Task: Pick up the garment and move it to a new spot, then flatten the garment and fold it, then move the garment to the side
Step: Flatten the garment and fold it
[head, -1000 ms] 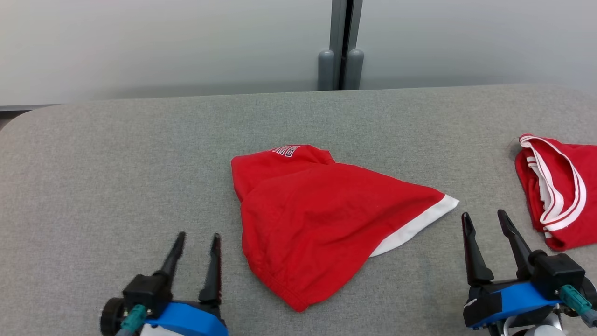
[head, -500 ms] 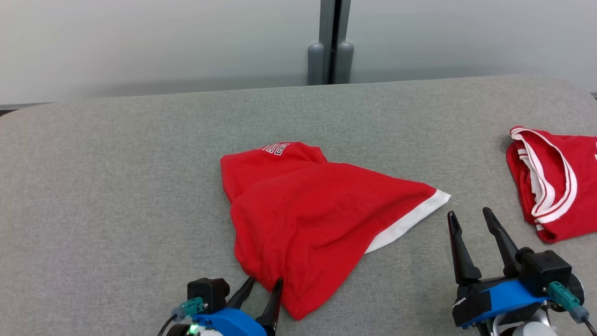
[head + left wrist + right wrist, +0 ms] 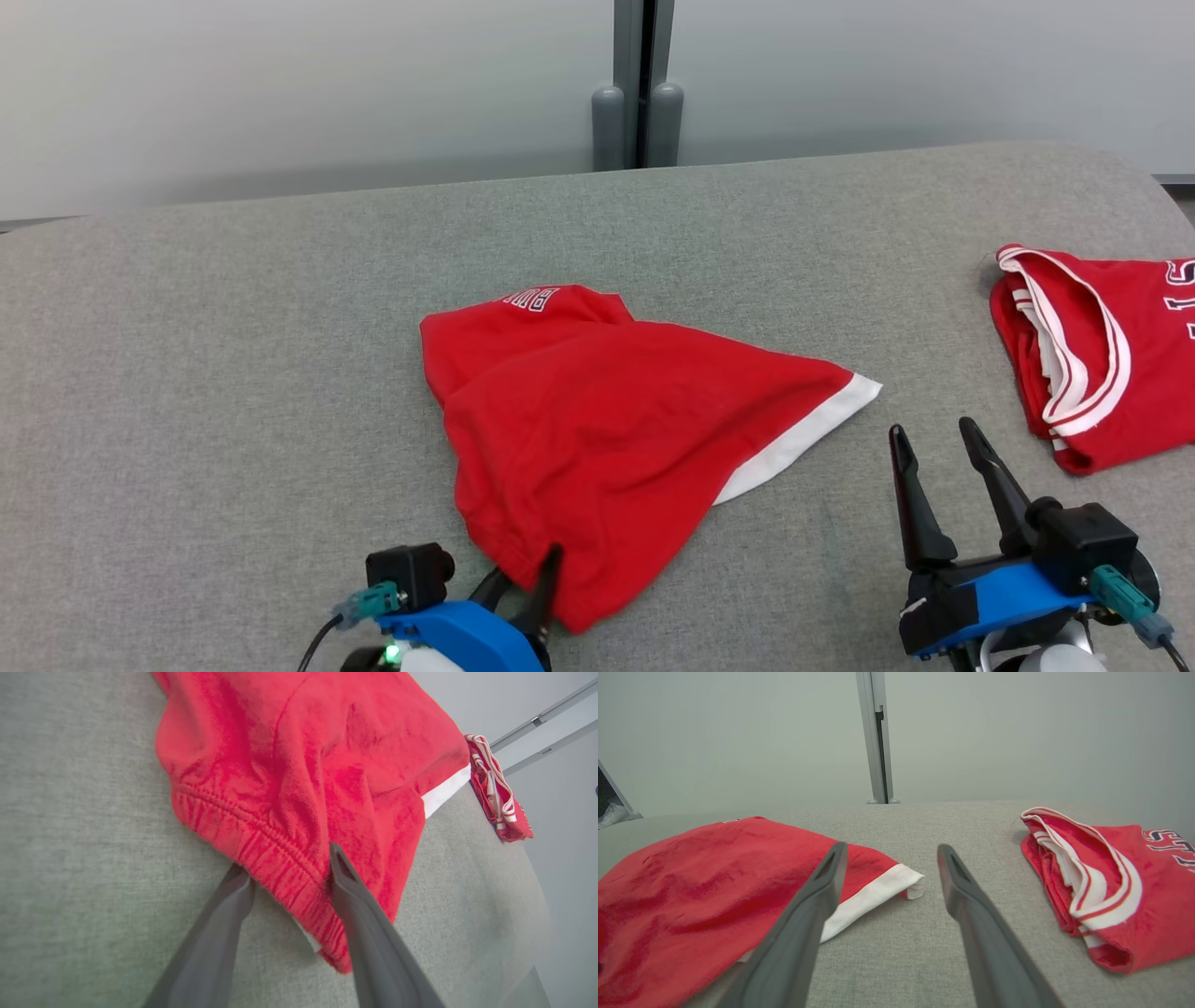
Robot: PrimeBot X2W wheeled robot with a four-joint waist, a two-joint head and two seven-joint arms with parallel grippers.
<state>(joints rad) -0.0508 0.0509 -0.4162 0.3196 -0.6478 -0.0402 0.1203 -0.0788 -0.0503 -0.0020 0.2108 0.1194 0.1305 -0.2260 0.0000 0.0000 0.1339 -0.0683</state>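
Near the middle of the grey fabric-covered surface (image 3: 233, 373): rumpled red cloth garment with a white band along one edge (image 3: 616, 420), lying loosely folded over itself. White band out at 3 o'clock, white printed lettering on the fold at 11 o'clock, gathered elastic hem at 6 o'clock, nearest the robot.

At that 6 o'clock hem: left pincer (image 3: 527, 567), fingers spread and straddling the ribbed edge. Seen along the left wrist view, left pincer (image 3: 287, 858) with red cloth between its two dark fingers, one tip tucked at the hem's edge, the other lying against the top of the fabric. Not pressed together on the cloth.

At 4 o'clock from the garment, apart from it: right pincer (image 3: 932, 429), fingers spread, nothing between them, tips pointing to 12 o'clock over bare surface.

Out at 3 o'clock, by the surface's edge: second red jersey with white-and-red striped trim (image 3: 1092, 355), folded up in layers, well apart from the garment, touched by no pincer.
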